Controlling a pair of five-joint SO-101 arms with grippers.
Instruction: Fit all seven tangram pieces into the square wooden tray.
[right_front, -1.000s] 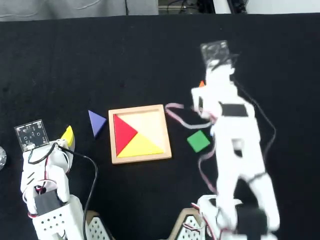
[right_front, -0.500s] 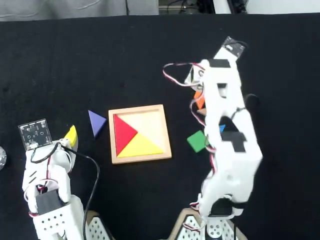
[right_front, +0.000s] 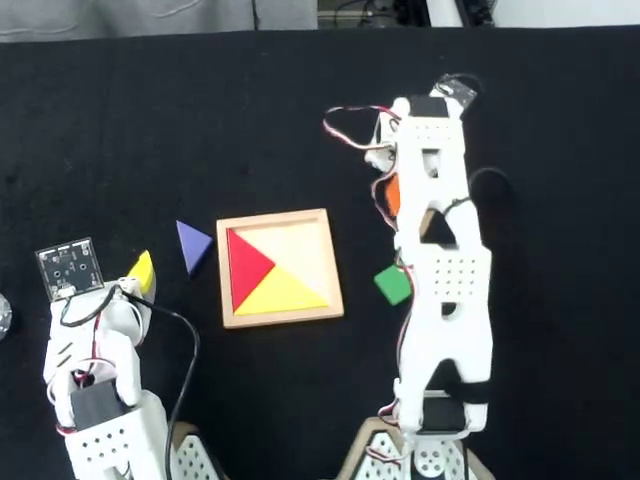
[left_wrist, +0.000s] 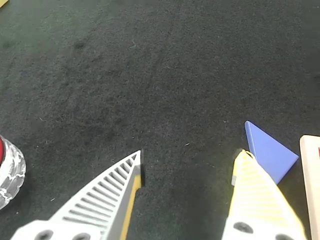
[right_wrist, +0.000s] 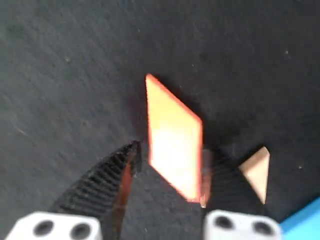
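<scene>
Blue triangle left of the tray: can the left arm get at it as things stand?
Probably yes. The left gripper is open, and the blue triangle lies flat on the cloth just ahead of it and to one side, nothing between. The tray rim close beside it may crowd one finger.

Tray (right_front: 300, 240) is half free: the far-right half is bare wood, and the red triangle (right_front: 245, 265) and yellow triangle (right_front: 283, 292) fill the rest. The purple triangle (right_front: 191, 244) sits just off its left edge, and the right arm (right_front: 442, 300) lies along its right side, partly over the green square (right_front: 390, 284). Lots of bare table (right_front: 200, 120) beyond the tray.
</scene>
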